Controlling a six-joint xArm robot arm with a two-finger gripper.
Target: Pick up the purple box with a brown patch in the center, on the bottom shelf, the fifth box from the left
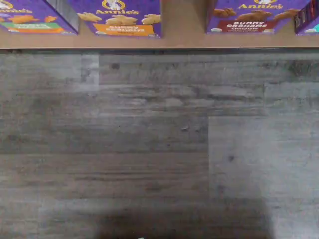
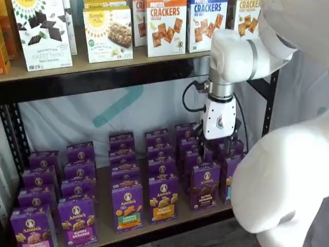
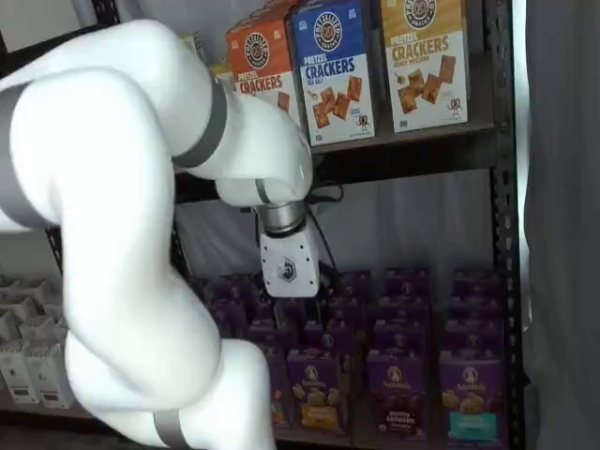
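While the gripper (image 2: 220,146) hangs in front of the rear rows, jaws at their widest and holding nothing, no pickup has begun; purple box (image 2: 205,186) stands untouched at the front of the bottom shelf (image 2: 169,222); approach, grasp, lift all remain

The white arm (image 2: 277,170) bends over in front of the shelves, its wrist pointing straight down. The gripper (image 2: 220,140) hangs below it, white body upright, black fingers dark and hard to separate; the jaws stand wide apart.
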